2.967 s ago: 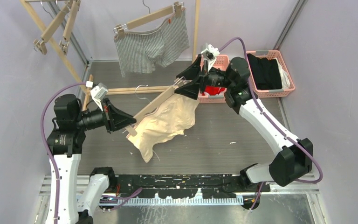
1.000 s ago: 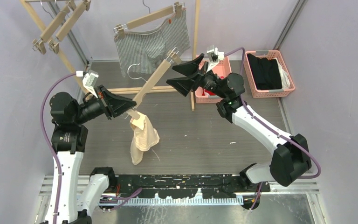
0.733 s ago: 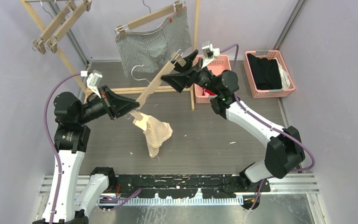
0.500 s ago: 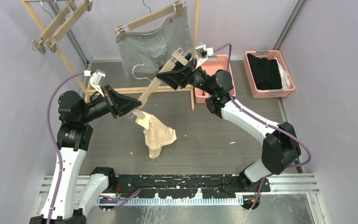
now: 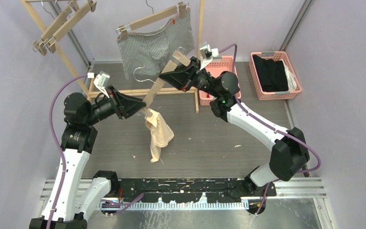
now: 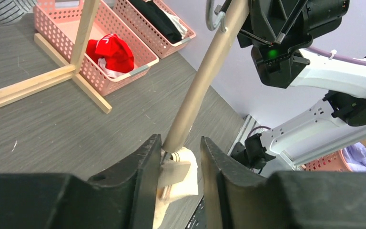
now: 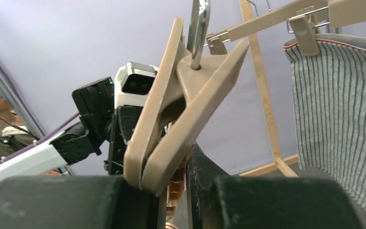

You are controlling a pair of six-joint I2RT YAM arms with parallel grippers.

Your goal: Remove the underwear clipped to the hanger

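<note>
Beige underwear [image 5: 158, 136] hung off hanger [image 5: 155, 91] low clip [image 6: 174, 164]; L gripper [image 5: 142, 108] opening around that end, R gripper [image 5: 167, 78] squeezing top clip [image 7: 181, 105].

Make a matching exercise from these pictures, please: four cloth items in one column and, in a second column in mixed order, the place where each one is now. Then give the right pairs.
Column 1
1. beige underwear
2. striped boxer briefs
3. red underwear
4. black clothing

Column 2
A. in the right pink basket
B. clipped at both corners to the upper hanger
C. dangling from the low end of the tilted hanger
D. in the left pink basket

Pairs: 1-C; 2-B; 3-D; 4-A
</note>
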